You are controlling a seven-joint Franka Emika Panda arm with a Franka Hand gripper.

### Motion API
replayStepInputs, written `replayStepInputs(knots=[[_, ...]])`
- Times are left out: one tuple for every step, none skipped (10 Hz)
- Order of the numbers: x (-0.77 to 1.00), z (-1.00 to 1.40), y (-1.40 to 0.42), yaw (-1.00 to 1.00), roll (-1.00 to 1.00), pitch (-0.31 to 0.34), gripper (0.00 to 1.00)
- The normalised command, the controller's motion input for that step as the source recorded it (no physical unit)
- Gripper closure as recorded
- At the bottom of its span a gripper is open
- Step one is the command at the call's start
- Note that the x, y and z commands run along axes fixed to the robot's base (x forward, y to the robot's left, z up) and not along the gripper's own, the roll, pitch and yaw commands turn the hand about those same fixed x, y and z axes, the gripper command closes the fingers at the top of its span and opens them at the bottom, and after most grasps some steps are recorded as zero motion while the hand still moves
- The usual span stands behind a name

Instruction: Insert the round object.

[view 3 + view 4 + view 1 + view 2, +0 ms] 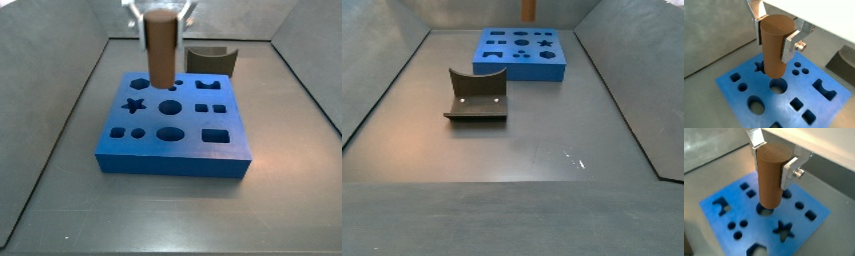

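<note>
1. No text, label, brand, number or sign could be read in any view.
2. The gripper point(775, 31), at the upper middle of the frame, showed bare silver plates; the round object point(773, 47) it clasped was unmarked.

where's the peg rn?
Peg is held upright in the end effector, over the blue block, its bottom at a round hole in both wrist views.

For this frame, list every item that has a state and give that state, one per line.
gripper: shut on the round object, above the blue block.
round object: upright, held between the fingers, lower end over a round hole, not yet clearly seated.
blue block: flat on the floor, its holes open.
dark block: resting on the floor apart from the blue block, untouched.
</note>
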Motion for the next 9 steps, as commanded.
replayStepInputs(knots=[[0.31,-1.00,0.13,0.00,0.00,0.000,1.00],[0.52,-0.80,0.00,0.00,0.00,0.064,1.00],[0.48,-0.50,-0.03,0.00,0.00,0.116,1.00],[0.37,-0.34,0.00,0.00,0.00,0.114,1.00],[0.22,-0.02,0.00,0.00,0.00,0.196,1.00],[0.00,-0.33,-0.03,0.00,0.08,-0.016,1.00],[0.00,-0.34,-0.05,0.00,0.06,-0.037,1.00],[0.00,-0.27,-0.08,0.00,0.03,-0.043,1.00],[0.00,-0.24,-0.06,0.03,0.01,-0.097,1.00]])
